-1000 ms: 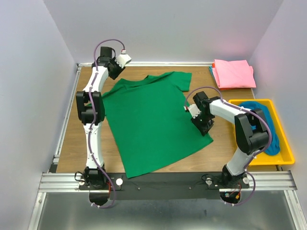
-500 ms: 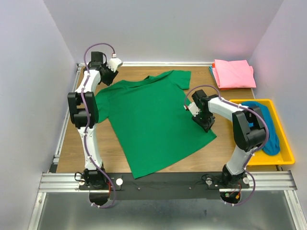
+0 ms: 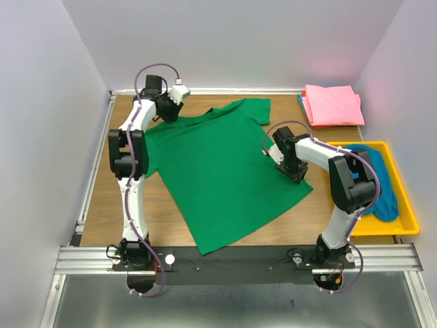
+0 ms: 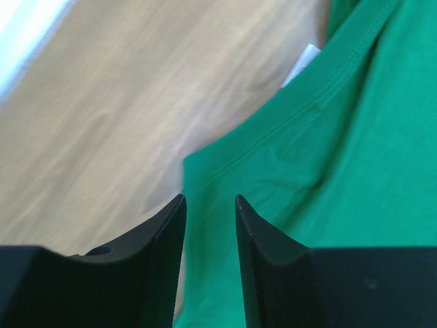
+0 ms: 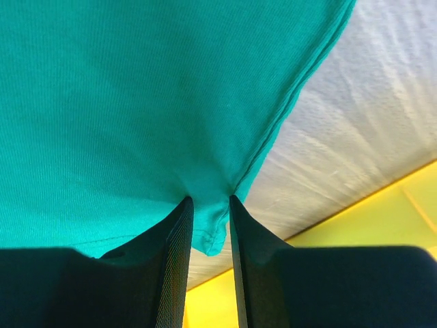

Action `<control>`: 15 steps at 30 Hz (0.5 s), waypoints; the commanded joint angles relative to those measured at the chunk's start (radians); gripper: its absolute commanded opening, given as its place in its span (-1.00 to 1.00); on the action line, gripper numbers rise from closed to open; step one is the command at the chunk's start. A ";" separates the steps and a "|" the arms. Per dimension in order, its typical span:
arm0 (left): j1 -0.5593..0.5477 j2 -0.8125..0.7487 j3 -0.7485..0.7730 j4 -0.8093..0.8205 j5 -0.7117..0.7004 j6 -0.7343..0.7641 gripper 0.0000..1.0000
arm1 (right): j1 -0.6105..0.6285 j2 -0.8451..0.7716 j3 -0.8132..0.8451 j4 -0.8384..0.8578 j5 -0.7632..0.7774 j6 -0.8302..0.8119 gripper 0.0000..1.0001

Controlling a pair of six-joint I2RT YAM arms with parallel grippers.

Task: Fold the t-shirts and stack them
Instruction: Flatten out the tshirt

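the pink t-shirt [image 3: 332, 104] lies folded at the far right corner, with a blue one under it, so we judge at least two done. the green t-shirt [image 3: 225, 171] is spread open mid-table with no fold in it yet. the teal-blue t-shirt [image 3: 382, 184] sits crumpled in the yellow tray [image 3: 410, 219] at the right. our right gripper [image 5: 211, 199], jaws narrow, is at the green tee's right hem. our left gripper [image 4: 209, 199] hangs over its far left sleeve edge, fingers narrowly apart; whether it grips cloth we cannot tell. two shirts and their stacking remain.
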 commanded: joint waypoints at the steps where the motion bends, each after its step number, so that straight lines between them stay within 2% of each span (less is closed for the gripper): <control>1: -0.010 0.092 0.050 -0.044 -0.012 -0.034 -0.17 | -0.018 0.081 -0.014 0.133 0.003 -0.018 -0.30; 8: -0.002 0.129 0.052 0.008 -0.159 -0.080 -0.26 | -0.021 0.096 -0.009 0.139 0.026 -0.046 -0.30; 9: 0.001 0.138 0.052 0.012 -0.221 -0.089 -0.33 | -0.025 0.104 -0.003 0.142 0.033 -0.050 -0.29; 13: 0.018 0.132 0.024 0.011 -0.306 -0.115 -0.41 | -0.045 0.136 0.034 0.165 0.056 -0.083 -0.30; 15: 0.057 0.113 -0.005 0.020 -0.332 -0.131 -0.42 | -0.059 0.168 0.075 0.176 0.067 -0.102 -0.30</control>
